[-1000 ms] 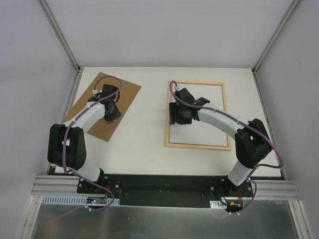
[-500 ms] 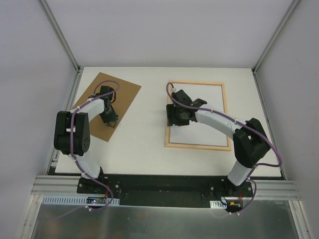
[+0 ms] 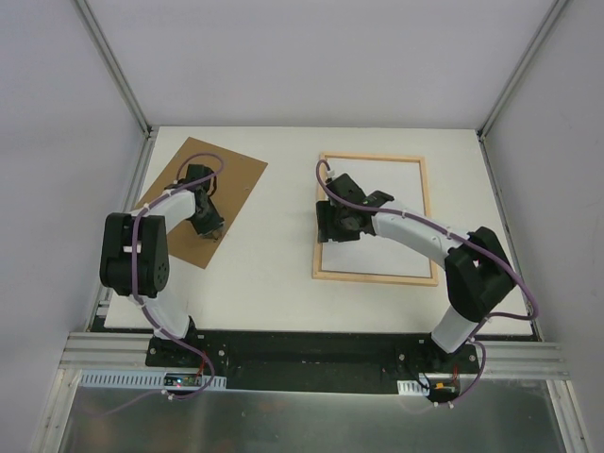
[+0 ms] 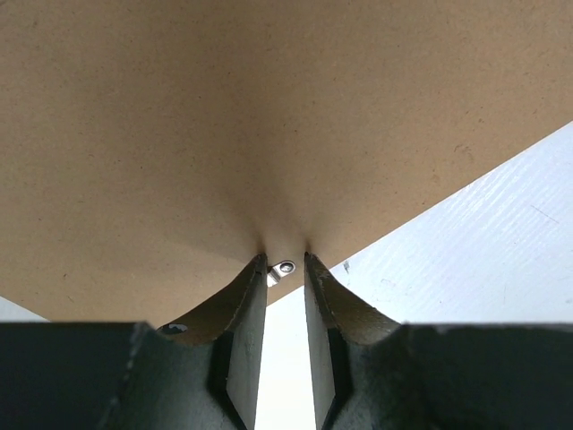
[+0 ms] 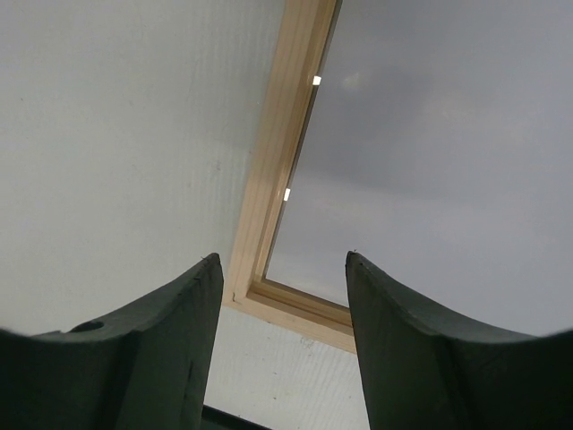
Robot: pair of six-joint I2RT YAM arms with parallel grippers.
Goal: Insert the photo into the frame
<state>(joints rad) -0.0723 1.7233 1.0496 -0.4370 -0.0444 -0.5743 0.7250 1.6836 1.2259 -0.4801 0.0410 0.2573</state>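
The light wood frame (image 3: 377,277) lies flat on the right half of the table. A pale surface fills it, and I cannot tell whether that is the photo's white reverse or the pane; no printed side shows. My right gripper (image 3: 328,226) hangs open over the frame's left rail. In the right wrist view its tips (image 5: 283,255) straddle a corner of the frame (image 5: 277,161), apart from it. My left gripper (image 3: 212,229) is at the right edge of the brown backing board (image 3: 236,179). Its jaws (image 4: 285,258) stand narrowly apart round a small metal tab (image 4: 283,267) on the board (image 4: 224,116).
The white table (image 3: 274,236) is boxed in by pale walls with metal posts at the back corners. A black base rail (image 3: 302,349) runs along the near edge. Small metal tabs (image 5: 287,193) line the frame's inner rail.
The left arm folded its elbow in and its gripper came down at the board's right edge, jaws narrowing. The right gripper slid a little nearer over the frame's rail.
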